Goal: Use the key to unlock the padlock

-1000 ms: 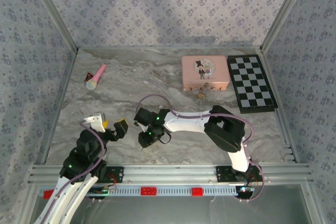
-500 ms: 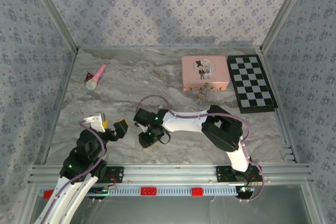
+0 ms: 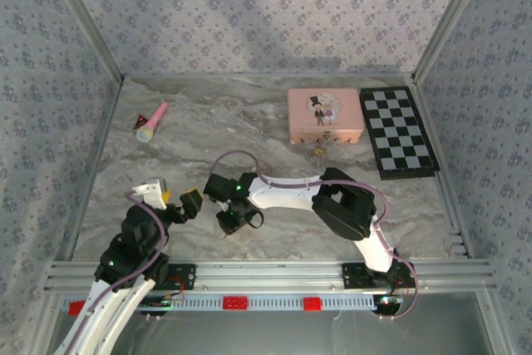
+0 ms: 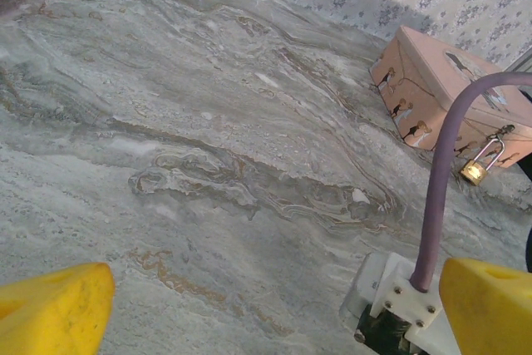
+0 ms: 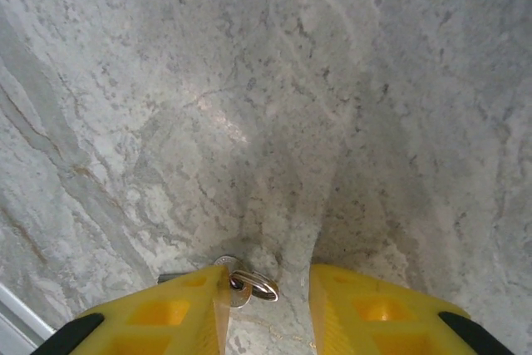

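Key [image 5: 249, 285], partly hidden by one yellow finger, low in right-wrist view between the parted jaws of right gripper [image 5: 270, 278]; padlock [image 4: 475, 170] clear at left-wrist view's right edge, hanging at pink tin [image 4: 440, 81]; left gripper [image 4: 274, 305] spread wide, empty.

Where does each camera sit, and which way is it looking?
Top external: fixed above and behind the arms, looking down on the table; the left arm and right arm show.
Left wrist: on the left arm, looking low across the table toward the pink tin and padlock; the left jaws, open, at the bottom corners.
Right wrist: on the right arm, looking straight down; the right jaws straddle the key.
Shared: top and left wrist both show the pink tin and padlock.
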